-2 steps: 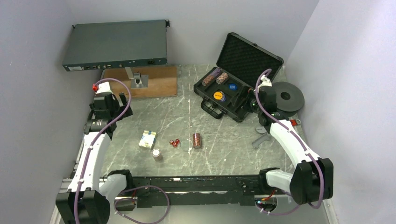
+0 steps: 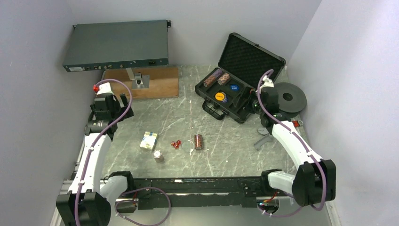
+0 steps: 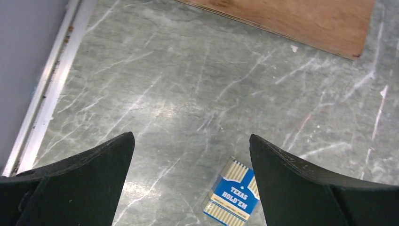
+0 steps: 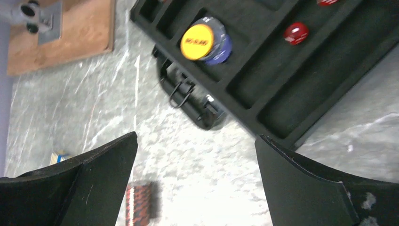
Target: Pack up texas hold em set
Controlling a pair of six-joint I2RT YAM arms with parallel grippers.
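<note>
Left jaws are standing wide open and gripping nothing, hovering over the bare desk (image 3: 188,84) near its left edge. The blue-white card box (image 3: 232,197) is lying flat on the desk, showing between the two fingers low in the left wrist view.

Right jaws are also standing wide open and empty, hanging over the near rim of the black case (image 2: 251,59).

The case is sitting open at the back right of the desk, lid propped up. Two chip rolls (image 2: 219,76) are lying in its rear left compartment. A blue button (image 2: 234,87) and a yellow button (image 2: 220,96) are resting in the foam tray, and two small red pieces are sitting in the slots.

Lying out mid-desk, well apart from the case:
- the card box
- red dice (image 2: 176,143)
- one chip roll (image 2: 198,141) on its side, just right of the dice
- a second roll (image 2: 158,155) near the card box
</note>
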